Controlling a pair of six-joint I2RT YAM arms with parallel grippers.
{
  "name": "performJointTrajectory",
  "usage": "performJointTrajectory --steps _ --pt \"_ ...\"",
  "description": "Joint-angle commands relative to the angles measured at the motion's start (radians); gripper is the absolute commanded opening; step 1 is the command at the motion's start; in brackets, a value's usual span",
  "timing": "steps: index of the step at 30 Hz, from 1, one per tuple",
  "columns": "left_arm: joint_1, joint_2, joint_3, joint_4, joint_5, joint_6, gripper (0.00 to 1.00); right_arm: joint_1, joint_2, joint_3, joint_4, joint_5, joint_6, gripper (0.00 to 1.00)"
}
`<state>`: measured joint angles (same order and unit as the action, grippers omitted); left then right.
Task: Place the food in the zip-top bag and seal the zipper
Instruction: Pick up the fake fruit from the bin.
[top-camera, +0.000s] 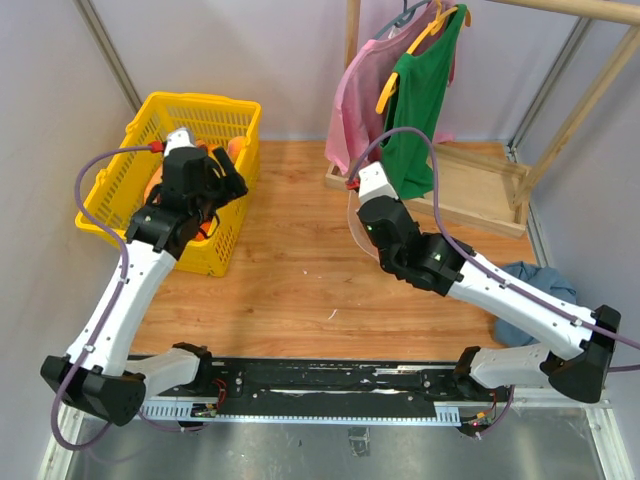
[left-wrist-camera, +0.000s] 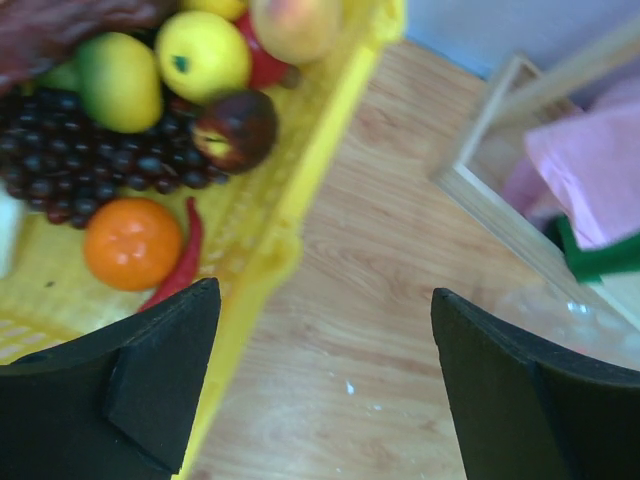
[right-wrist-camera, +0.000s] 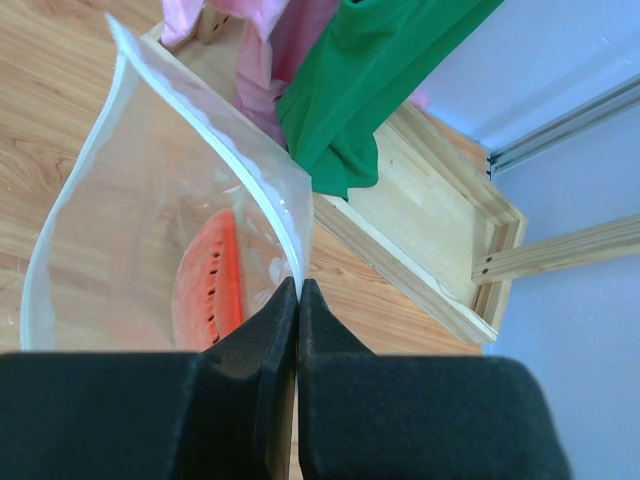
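While pinched by right gripper (right-wrist-camera: 298, 288), zip-top bag (right-wrist-camera: 120, 210) mouth-up.

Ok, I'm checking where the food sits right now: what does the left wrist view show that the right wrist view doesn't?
Only the left wrist view: the yellow basket holding an orange, a lemon, dark purple grapes and other fruit, with the left gripper open over its rim. Only the right wrist view: the watermelon slice inside the zip-top bag, whose rim the right gripper pinches. Both: the wooden table, the pink garment, the green garment and the wooden rack base.
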<state>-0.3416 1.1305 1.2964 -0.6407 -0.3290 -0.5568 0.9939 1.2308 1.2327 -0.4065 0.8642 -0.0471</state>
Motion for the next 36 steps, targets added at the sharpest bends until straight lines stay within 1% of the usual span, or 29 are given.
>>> performJointTrajectory --steps 1,3,6,12,16,20,23,26,29,33,36 --pt "0.139 0.019 0.023 0.017 0.036 0.052 0.92 0.016 0.028 -0.012 0.039 0.046 -0.016 0.01" --pt "0.217 0.039 0.014 0.024 0.075 0.052 0.93 0.016 0.040 -0.009 0.041 0.045 -0.016 0.01" --pt "0.297 0.068 -0.010 0.057 0.106 0.060 0.96 0.015 0.052 -0.015 0.048 0.030 -0.013 0.01" --pt "0.399 0.148 -0.055 0.112 0.154 0.078 0.98 0.015 0.072 -0.010 0.054 -0.037 0.009 0.01" --pt "0.456 0.226 -0.060 0.129 0.170 0.074 0.98 0.015 0.092 -0.004 0.056 -0.067 0.014 0.01" --pt "0.471 0.314 -0.035 0.129 0.141 0.076 0.98 0.016 0.103 0.005 0.050 -0.092 0.019 0.01" --pt "0.481 0.394 0.015 0.111 0.116 0.075 0.99 0.016 0.102 0.000 0.056 -0.109 0.021 0.01" --pt "0.484 0.461 0.050 0.133 0.122 0.070 0.98 0.016 0.103 -0.007 0.075 -0.124 0.012 0.01" --pt "0.484 0.546 0.101 0.135 0.129 0.064 0.94 0.015 0.111 -0.007 0.077 -0.140 0.011 0.01" --pt "0.483 0.620 0.141 0.158 0.140 0.060 0.85 0.015 0.114 -0.011 0.080 -0.161 0.012 0.01" --pt "0.484 0.656 0.152 0.192 0.145 0.070 0.84 0.015 0.118 -0.013 0.087 -0.171 0.007 0.01"
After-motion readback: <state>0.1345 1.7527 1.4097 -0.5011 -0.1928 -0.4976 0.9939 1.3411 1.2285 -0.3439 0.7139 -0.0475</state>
